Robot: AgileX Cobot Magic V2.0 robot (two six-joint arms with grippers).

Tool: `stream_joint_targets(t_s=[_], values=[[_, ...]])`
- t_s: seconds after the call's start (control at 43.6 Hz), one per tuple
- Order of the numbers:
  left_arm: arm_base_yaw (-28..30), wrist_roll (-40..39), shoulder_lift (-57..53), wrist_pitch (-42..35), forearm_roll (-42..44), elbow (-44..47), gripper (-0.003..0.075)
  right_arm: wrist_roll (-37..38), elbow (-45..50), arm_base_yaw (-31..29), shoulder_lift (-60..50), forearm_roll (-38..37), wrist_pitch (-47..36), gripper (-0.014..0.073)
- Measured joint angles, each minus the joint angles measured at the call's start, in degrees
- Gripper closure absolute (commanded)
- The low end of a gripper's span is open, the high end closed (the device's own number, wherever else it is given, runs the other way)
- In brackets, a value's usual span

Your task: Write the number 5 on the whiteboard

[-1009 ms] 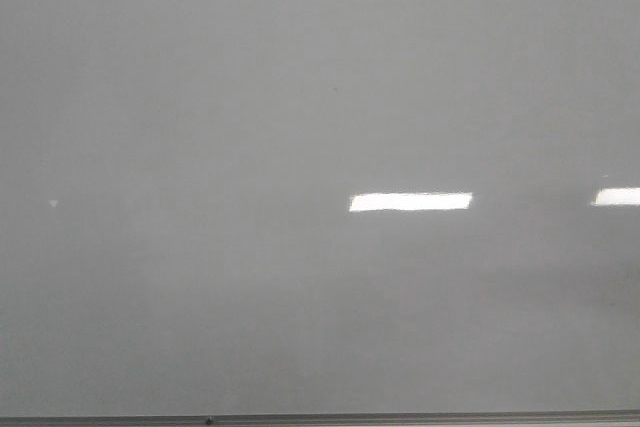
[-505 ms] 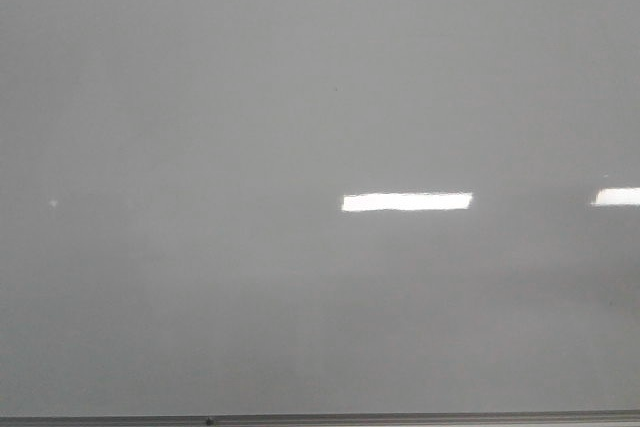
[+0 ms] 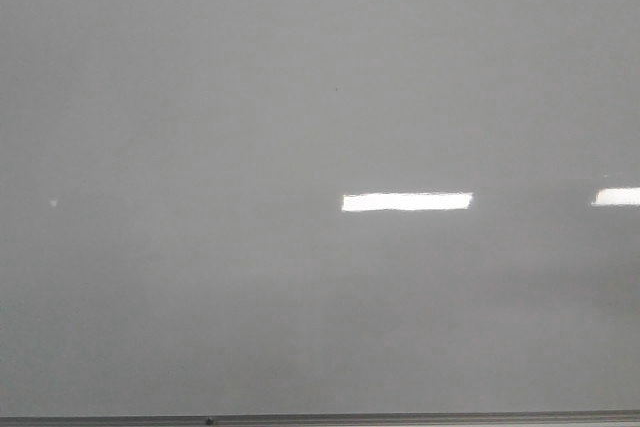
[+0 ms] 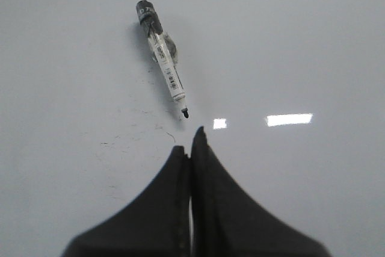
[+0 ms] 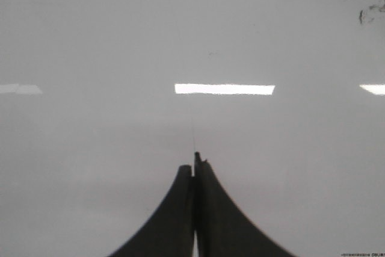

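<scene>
- Slim white-barrelled marker pen with a black cap end and bare black tip [image 4: 162, 58], lying on the glossy pale grey whiteboard [image 4: 301, 40]: you get a barcode-like strip and small print along the barrel, too fine to read.
- Black cap end: pale marks there, not legible.
- Right wrist view, lower corner: a tiny line of overlaid characters, too small for you to read.
- Front view: no lettering or digits legible.

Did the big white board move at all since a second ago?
No. The whiteboard sits the same: its grey bottom edge and the small dark dot on that edge are in the same spots in the front view.
</scene>
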Motion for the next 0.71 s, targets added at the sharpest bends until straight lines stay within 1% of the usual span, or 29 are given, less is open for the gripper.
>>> stream_joint_targets(t_s=[0.275,0.482,0.619,0.711], values=[[0.0,0.0,0.0,-0.2,0.0,0.0,0.0741,0.0,0.0,0.0,0.0,0.0,-0.2,0.0664],[0.0,0.0,0.0,-5.9,0.0,-0.3,0.0741,0.0,-0.9,0.0,0.0,0.4,-0.6,0.0664],[0.0,0.0,0.0,-4.3,0.0,-4.3,0.0741,0.0,-7.5,0.0,0.0,0.5,3.6,0.0659],[0.0,0.0,2.2,-0.6,0.0,-9.9,0.0741,0.2,-14.3,0.0,1.5,0.6,8.0,0.0659]])
